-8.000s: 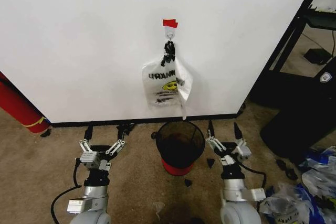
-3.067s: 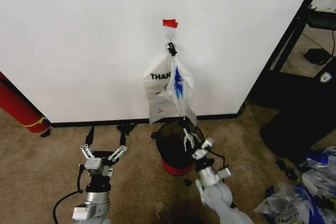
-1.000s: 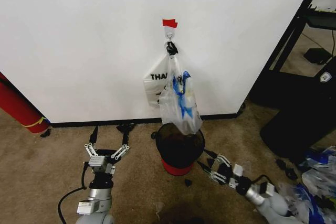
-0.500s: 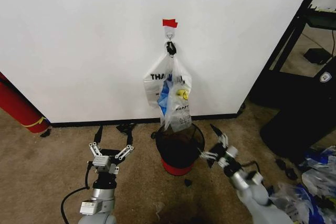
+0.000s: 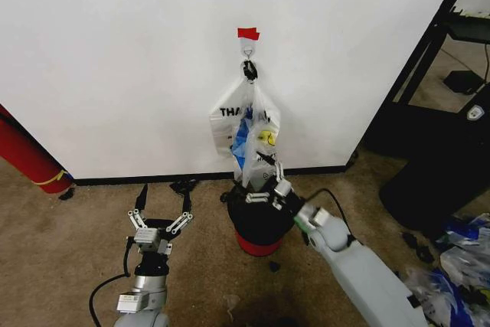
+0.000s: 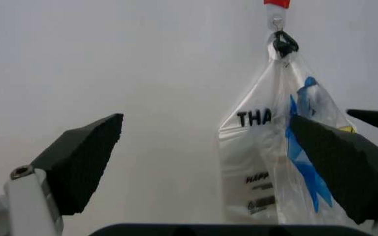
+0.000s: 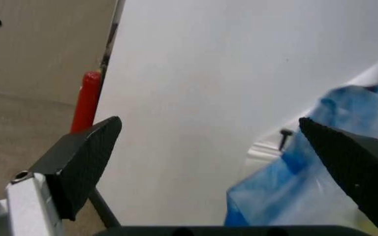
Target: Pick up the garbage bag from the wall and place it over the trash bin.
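The garbage bag (image 5: 259,149), see-through with blue strips and a yellow smiley, hangs from a small hook (image 5: 247,53) on the white wall (image 5: 115,59), in front of a white "THANK YOU" bag (image 5: 224,122). In the left wrist view both bags (image 6: 294,147) hang under the hook. Right below stands the black mesh trash bin (image 5: 246,226) with its red base. My right gripper (image 5: 266,183) is open at the bag's lower end, over the bin's rim; its wrist view shows blue plastic (image 7: 287,196) close ahead. My left gripper (image 5: 162,214) is open, low at the bin's left.
A red cylinder (image 5: 27,155) leans at the wall's left end. Black furniture (image 5: 436,158) stands at the right, with a pile of clear and blue bags (image 5: 452,273) on the carpet before it. Small black scraps (image 5: 273,266) lie near the bin.
My right arm has swung left from the bin's right side to the bag's lower end. The hanging bags have stopped swaying. The left gripper has barely moved.
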You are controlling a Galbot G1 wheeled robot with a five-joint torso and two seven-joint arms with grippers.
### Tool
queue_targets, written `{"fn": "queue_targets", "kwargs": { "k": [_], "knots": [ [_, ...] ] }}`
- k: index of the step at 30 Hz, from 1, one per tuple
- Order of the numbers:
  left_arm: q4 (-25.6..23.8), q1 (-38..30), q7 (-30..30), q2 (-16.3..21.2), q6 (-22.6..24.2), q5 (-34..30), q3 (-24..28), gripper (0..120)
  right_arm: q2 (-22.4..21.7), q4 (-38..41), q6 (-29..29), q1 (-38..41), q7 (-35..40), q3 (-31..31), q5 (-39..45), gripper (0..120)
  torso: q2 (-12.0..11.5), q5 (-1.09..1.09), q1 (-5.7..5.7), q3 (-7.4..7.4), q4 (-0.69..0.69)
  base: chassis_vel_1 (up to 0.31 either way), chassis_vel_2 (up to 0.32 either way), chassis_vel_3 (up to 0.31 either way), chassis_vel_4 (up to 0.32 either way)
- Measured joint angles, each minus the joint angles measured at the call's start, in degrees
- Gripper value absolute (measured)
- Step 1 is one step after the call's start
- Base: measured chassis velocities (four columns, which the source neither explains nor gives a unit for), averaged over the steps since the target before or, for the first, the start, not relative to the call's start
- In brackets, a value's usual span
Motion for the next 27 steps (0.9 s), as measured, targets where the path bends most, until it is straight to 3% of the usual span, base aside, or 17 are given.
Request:
{"fn": "queue_targets", "kwargs": {
  "k": [3, 10, 23, 27],
  "knots": [
    [0.2, -0.3, 0.0, -0.4, -0.1, 0.3, 0.3, 100, -0.5, -0.9, -3.6, 3.5, 3.8, -4.1, -3.5, 100, 0.0, 0.01, 0.00, 0.00, 0.01, 0.000, 0.000, 0.000, 0.000],
    [0.4, -0.5, -0.1, -0.2, -0.1, 0.5, 0.5, 100, -1.5, 0.1, -14.0, 4.7, 9.6, -5.4, -10.6, 100, 0.0, 0.01, 0.00, 0.00, 0.00, 0.000, 0.000, 0.000, 0.000],
    [1.6, -1.1, -0.3, -0.2, -0.6, 0.6, 1.0, 100, -4.2, 2.9, -16.3, 1.9, 12.9, -0.5, -11.0, 100, 0.0, 0.01, -0.01, 0.00, 0.00, 0.000, 0.000, 0.000, 0.000],
    [1.6, -1.1, -0.3, -0.3, -0.6, 0.9, 1.2, 100, -4.6, 2.2, -16.5, 1.4, 12.5, 0.5, -10.6, 89, 0.0, 0.02, -0.01, 0.00, 0.00, 0.000, 0.000, 0.000, 0.000]
  ]
}}
